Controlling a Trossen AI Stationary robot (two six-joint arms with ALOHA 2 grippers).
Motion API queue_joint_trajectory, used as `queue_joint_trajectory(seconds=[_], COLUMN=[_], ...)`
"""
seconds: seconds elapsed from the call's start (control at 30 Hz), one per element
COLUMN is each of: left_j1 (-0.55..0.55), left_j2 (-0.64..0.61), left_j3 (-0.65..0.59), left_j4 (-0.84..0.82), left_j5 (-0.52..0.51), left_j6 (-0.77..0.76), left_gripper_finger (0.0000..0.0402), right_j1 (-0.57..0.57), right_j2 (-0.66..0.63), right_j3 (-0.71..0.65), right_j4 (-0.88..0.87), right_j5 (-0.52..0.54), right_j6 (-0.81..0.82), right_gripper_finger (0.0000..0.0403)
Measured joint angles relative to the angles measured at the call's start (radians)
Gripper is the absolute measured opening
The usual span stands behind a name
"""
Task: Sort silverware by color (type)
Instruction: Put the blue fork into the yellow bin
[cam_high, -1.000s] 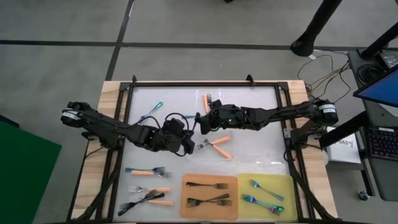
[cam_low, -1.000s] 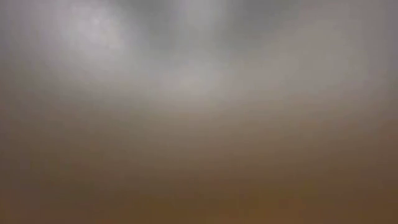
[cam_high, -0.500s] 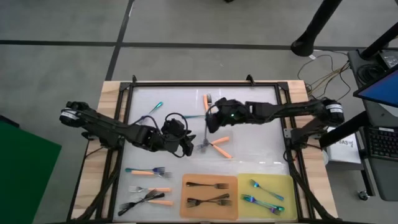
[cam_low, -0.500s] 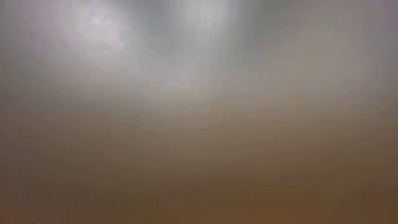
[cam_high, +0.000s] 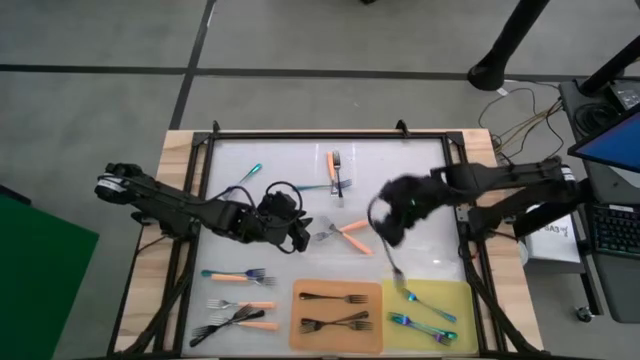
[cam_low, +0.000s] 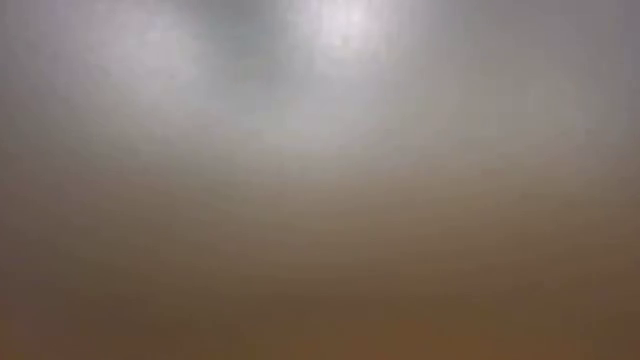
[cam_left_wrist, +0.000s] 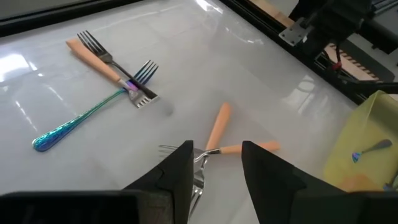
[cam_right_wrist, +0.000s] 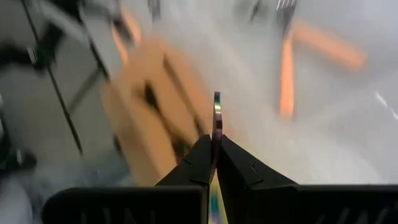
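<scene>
My right gripper (cam_high: 392, 240) hangs over the table's right half, shut on an iridescent fork (cam_high: 398, 271) whose lower end nears the yellow mat (cam_high: 462, 292). That mat holds iridescent forks (cam_high: 428, 306). My left gripper (cam_left_wrist: 217, 174) stands partly open well above the table's middle, its fingers just left of two crossed orange-handled forks (cam_left_wrist: 214, 144) and not touching them. Black forks (cam_high: 335, 298) lie on the orange mat (cam_high: 300, 340). At the far side an orange-handled fork (cam_high: 333, 164) crosses an iridescent one (cam_high: 318, 187), and another iridescent fork (cam_high: 246, 178) lies to their left. My right gripper pinches the iridescent fork between its two fingertips (cam_right_wrist: 200, 149), with the thin metal seen edge-on. A short piece (cam_right_wrist: 216, 107) sticks out past the tips. The fork is lifted clear of the table and hangs slanting below the gripper; which part is gripped does not show.
Orange-handled forks (cam_high: 240, 275) and one black fork (cam_high: 215, 328) lie at the near left. A dark frame (cam_high: 330, 133) runs around the white table top. Bare white surface lies between the crossed forks and the two mats.
My right gripper has left the far middle of the table, by the orange-handled fork there, and swung toward the right and near edge. It has stayed at about the same height and tipped downward, carrying the iridescent fork toward the yellow mat. The forks on the table lie as before.
</scene>
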Motion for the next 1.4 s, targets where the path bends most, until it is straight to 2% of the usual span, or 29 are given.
queue_joint_trajectory(seconds=[0.13,0.3,0.57,0.83,1.4], left_j1=[0.004,0.005,0.005,0.003,-0.002], left_j2=[0.0,0.0,0.0,0.0,0.0], left_j3=[0.0,0.0,0.0,0.0,0.0], left_j4=[0.0,-0.002,-0.003,-0.002,-0.001], left_j5=[0.0,0.0,0.0,0.0,0.028], left_j6=[0.0,-0.003,-0.052,-0.106,-0.151], left_gripper_finger=[0.0118,0.0118,0.0118,0.0118,0.0118], right_j1=[0.14,0.259,0.386,0.423,0.43], right_j2=[0.025,0.061,0.16,0.263,0.415], right_j3=[0.024,0.033,0.016,0.016,0.006], right_j4=[-0.114,-0.248,-0.254,-0.252,-0.225], right_j5=[-0.028,-0.046,-0.049,-0.05,-0.061], right_j6=[0.041,0.025,-0.062,-0.21,-0.322], right_gripper_finger=[0.0009,0.0009,0.0009,0.0009,0.0013])
